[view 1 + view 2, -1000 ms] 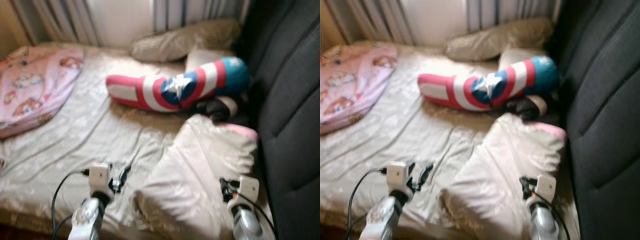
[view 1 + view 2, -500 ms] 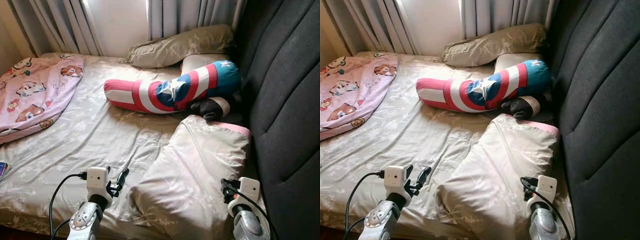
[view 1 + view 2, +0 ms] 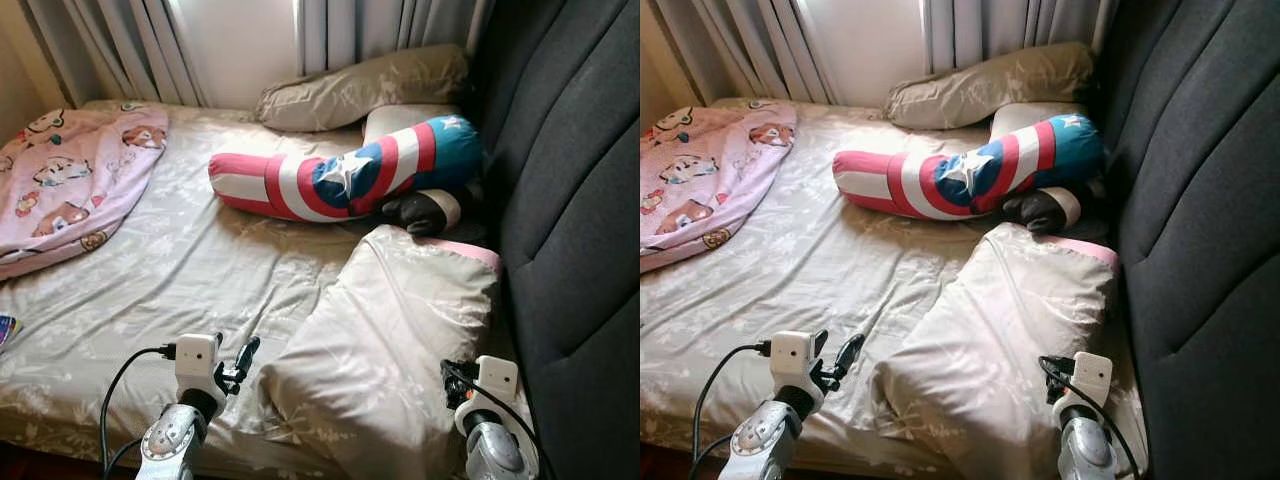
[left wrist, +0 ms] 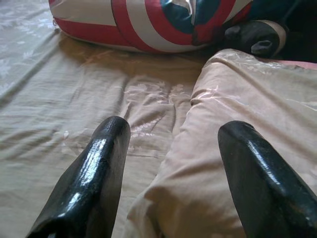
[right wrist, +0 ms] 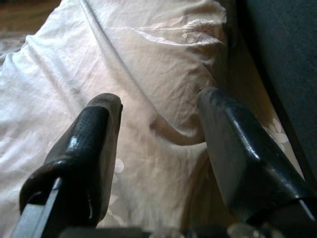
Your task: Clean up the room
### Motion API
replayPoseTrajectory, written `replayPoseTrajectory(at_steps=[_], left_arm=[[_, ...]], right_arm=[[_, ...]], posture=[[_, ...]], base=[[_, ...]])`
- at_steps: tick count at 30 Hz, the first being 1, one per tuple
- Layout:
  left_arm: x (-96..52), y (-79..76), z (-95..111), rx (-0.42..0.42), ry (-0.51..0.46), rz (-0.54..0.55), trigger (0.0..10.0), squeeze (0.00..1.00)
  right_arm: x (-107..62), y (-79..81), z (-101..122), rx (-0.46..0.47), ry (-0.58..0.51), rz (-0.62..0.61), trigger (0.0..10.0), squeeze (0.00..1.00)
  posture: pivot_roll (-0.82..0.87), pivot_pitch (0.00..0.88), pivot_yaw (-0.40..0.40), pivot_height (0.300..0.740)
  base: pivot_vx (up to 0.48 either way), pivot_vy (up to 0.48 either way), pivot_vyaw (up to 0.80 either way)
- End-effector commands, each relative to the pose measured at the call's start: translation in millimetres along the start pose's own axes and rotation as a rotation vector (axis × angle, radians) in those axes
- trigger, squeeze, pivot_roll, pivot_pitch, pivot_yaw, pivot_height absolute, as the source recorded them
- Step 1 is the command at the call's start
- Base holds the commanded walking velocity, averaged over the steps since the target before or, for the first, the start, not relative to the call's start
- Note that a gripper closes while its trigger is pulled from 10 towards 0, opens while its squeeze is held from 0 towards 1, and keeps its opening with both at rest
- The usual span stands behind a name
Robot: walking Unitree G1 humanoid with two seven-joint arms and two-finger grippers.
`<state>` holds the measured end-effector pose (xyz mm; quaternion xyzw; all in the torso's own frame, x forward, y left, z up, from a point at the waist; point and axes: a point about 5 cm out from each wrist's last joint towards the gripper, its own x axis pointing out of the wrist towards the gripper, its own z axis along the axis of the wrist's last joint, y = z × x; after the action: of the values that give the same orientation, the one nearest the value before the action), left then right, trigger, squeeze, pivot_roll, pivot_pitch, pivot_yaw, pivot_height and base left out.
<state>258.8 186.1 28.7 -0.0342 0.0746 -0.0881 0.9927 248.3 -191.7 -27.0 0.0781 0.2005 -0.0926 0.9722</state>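
Observation:
A large beige pillow [image 3: 390, 350] lies on the bed near the dark headboard, its near end at the front edge. My left gripper [image 3: 243, 358] hovers open just left of that pillow's near corner [image 4: 208, 163]. My right gripper [image 5: 158, 129] is open over the pillow's near right end, close to its fabric [image 5: 148, 59]. A long red, white and blue bolster [image 3: 345, 178] with a star lies across the bed further back. A small black and cream cushion [image 3: 425, 210] sits between the bolster and the pillow.
A pink cartoon blanket [image 3: 65, 180] is bunched at the far left of the bed sheet [image 3: 170, 270]. An olive pillow [image 3: 360, 88] rests below the curtains [image 3: 130, 45]. The dark padded headboard [image 3: 575, 200] runs along the right.
The view was blurred a second ago and is now sharp and has shifted a little. Both grippers stay in much the same place beside and over the pillow.

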Motion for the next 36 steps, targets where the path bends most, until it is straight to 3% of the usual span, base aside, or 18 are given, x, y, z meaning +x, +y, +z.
replayPoseTrajectory(at_steps=[1, 5, 17, 36], left_arm=[[-0.7, -0.1, 0.0, 0.004, 0.007, -0.011, 10.0, 0.00], [-0.5, -0.3, 0.0, 0.001, 0.008, -0.013, 10.0, 0.00], [1.2, 1.3, 1.9, -0.004, 0.005, -0.010, 10.0, 0.00], [1.8, 1.8, 3.7, -0.003, 0.006, -0.011, 10.0, 0.00]], right_arm=[[0.8, 1.0, -1.1, -0.005, 0.019, -0.004, 10.0, 0.00], [1.2, 2.1, 0.0, -0.008, 0.012, 0.005, 10.0, 0.00], [1.5, 5.7, 1.8, 0.002, -0.001, 0.025, 10.0, 0.00], [4.2, 13.8, 6.1, 0.016, -0.015, 0.063, 10.0, 0.00]], posture=[[0.07, 0.008, -0.012, 0.680], [0.07, 0.011, -0.014, 0.660], [0.07, 0.023, -0.014, 0.660], [0.07, 0.035, -0.005, 0.660]], base=[[0.000, 0.000, 0.00], [0.000, 0.000, 0.00], [0.000, 0.000, 0.00], [0.268, 0.000, 0.00]])
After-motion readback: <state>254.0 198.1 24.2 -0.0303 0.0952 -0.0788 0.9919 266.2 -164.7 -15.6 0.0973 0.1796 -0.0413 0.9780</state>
